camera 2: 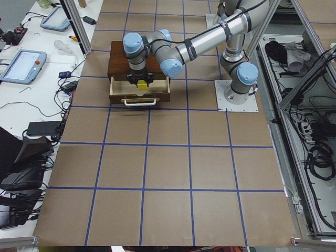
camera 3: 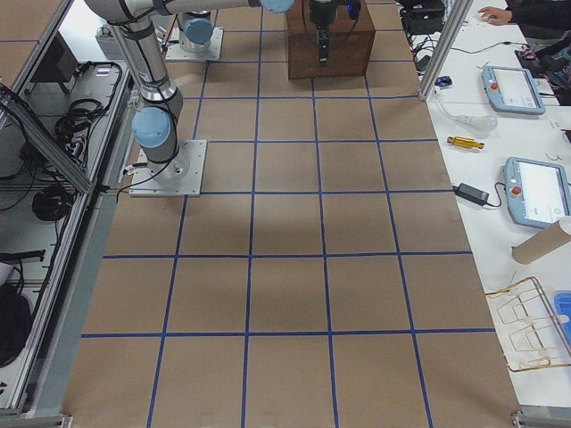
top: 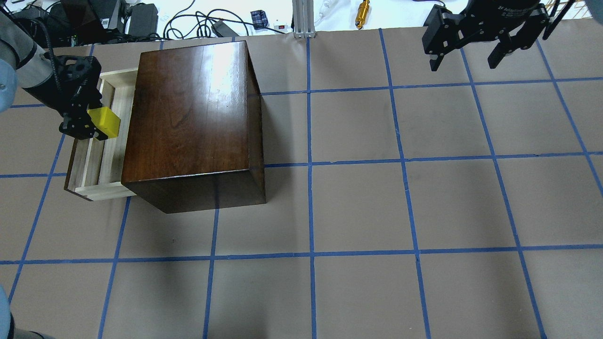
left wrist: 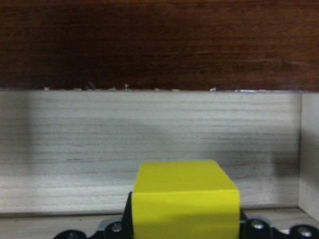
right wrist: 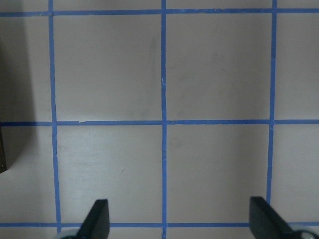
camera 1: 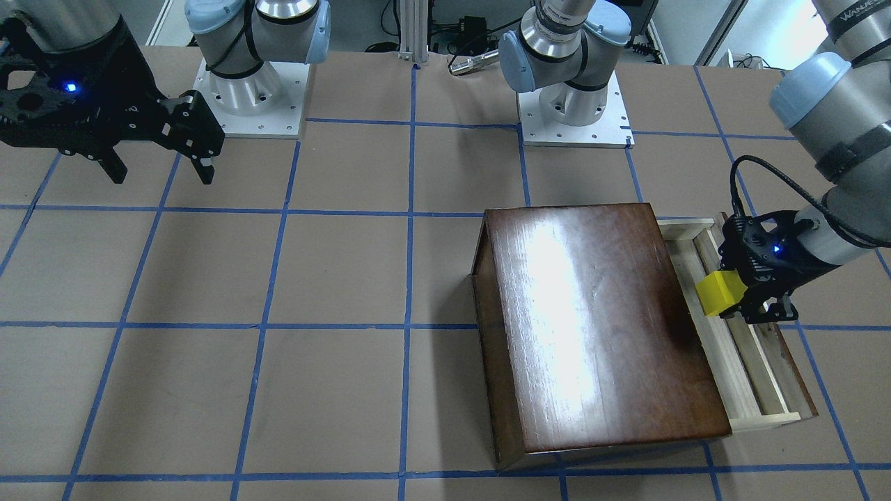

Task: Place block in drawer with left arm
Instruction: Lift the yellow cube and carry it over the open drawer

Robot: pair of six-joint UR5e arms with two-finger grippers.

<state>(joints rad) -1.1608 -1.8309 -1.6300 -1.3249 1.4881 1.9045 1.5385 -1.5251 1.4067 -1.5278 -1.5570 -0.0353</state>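
The yellow block (camera 1: 721, 293) is held in my left gripper (camera 1: 743, 300), which is shut on it just above the pulled-out drawer (camera 1: 739, 362). In the overhead view the block (top: 106, 123) and left gripper (top: 89, 125) hang over the pale drawer tray (top: 96, 160), beside the dark-brown cabinet (top: 191, 122). The left wrist view shows the block (left wrist: 184, 201) over the drawer's pale floor (left wrist: 149, 144). The side view shows the drawer's whitish handle (camera 2: 139, 102). My right gripper (top: 468, 54) is open and empty, far off over bare table; its fingertips (right wrist: 97, 219) show in the right wrist view.
The cabinet (camera 1: 598, 327) stands on the brown table with blue tape gridlines (top: 308, 165). Both arm bases (camera 1: 574, 115) are bolted at the robot's edge. Cables and a brass tool (top: 362, 12) lie beyond the far edge.
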